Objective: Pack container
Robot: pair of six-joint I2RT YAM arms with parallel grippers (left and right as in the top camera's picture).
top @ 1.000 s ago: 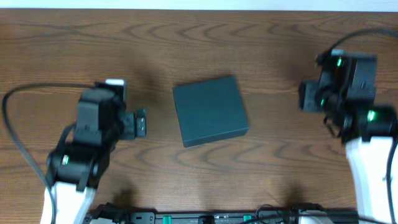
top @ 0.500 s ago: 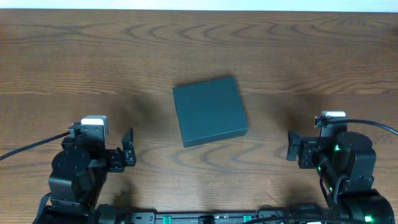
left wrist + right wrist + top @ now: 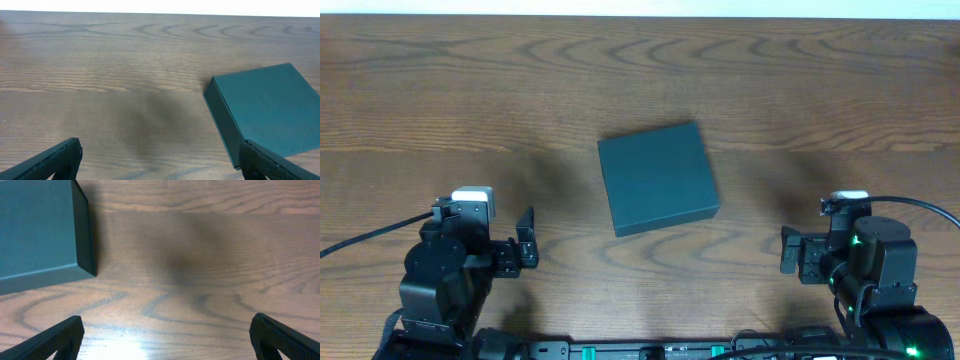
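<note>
Near-left: my left gripper (image 3: 527,240) hangs low over the tabletop (image 3: 440,90), jaws spread wide with nothing between them. Centre: the container (image 3: 658,178), dark teal, lid closed, lies flat and slightly skewed (one end of it shows in each wrist view), well apart from both grippers. Near-right: my right gripper (image 3: 790,252) also gapes wide, empty, pointing toward the middle.
</note>
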